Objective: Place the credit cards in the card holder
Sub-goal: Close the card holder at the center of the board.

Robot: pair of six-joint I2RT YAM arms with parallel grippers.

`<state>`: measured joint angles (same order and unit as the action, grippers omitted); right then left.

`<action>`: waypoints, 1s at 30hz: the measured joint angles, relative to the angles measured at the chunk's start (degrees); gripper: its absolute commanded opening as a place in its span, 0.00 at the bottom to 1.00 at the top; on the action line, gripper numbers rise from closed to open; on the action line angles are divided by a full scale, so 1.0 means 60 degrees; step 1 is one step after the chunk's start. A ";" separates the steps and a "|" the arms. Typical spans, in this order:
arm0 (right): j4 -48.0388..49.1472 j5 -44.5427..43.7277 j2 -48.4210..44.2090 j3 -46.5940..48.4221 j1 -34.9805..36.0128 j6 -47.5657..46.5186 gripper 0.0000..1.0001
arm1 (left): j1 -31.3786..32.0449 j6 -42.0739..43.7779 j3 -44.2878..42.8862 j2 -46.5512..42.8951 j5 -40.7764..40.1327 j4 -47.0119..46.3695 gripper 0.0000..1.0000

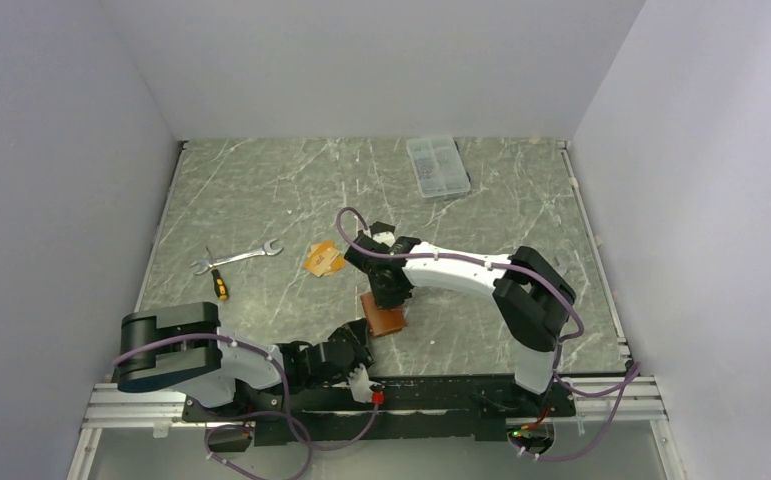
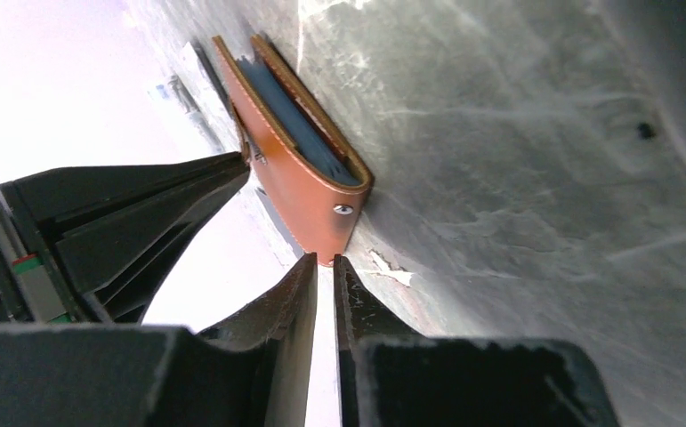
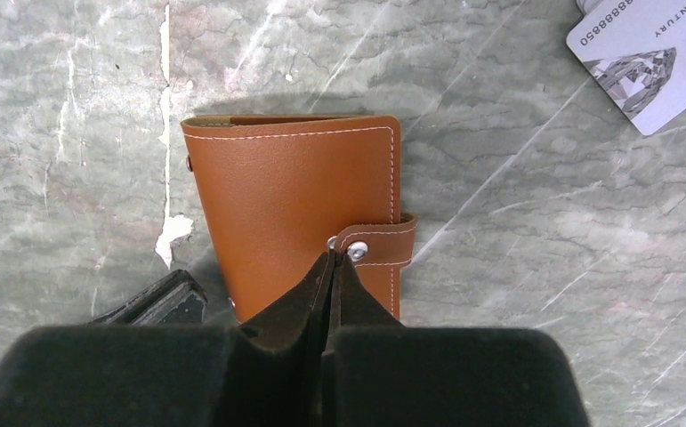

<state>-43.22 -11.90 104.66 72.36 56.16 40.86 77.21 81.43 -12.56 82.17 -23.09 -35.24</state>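
Note:
The brown leather card holder [image 1: 384, 318] lies closed and flat on the marble table, its snap tab folded over but not fastened. My right gripper [image 3: 333, 255] is shut directly above it, tips at the snap tab [image 3: 376, 246]. My left gripper [image 2: 324, 261] is shut but for a thin slit, lying low with its tips touching the card holder's near corner [image 2: 308, 191]; the pale blue pockets show between the covers. An orange-tan card [image 1: 323, 258] lies on the table beyond the right gripper. A silver-grey card [image 3: 646, 53] lies at the top right of the right wrist view. The black card is not seen.
A clear plastic compartment box [image 1: 438, 166] stands at the back of the table. A wrench [image 1: 241, 257] and a small screwdriver [image 1: 219, 285] lie at the left. Grey walls close in three sides.

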 measured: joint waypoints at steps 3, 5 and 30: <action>-0.0047 -0.0015 -0.0069 0.0000 0.0000 0.0000 0.00 | 0.0004 -0.0022 -0.0029 0.0055 0.0058 0.0160 0.21; -0.0080 -0.0055 -0.0109 0.0000 0.0000 -0.0011 0.00 | 0.0004 -0.0076 -0.0135 0.0120 0.0062 0.0331 0.22; -0.0991 -0.1078 0.0215 0.0940 0.0412 -0.0382 0.00 | -0.0153 -0.0823 -0.0736 0.0266 0.0328 0.1767 0.12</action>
<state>-49.17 -18.37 105.95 78.00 58.63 38.57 76.29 76.49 -16.97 83.77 -21.12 -24.64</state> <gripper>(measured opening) 0.007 0.133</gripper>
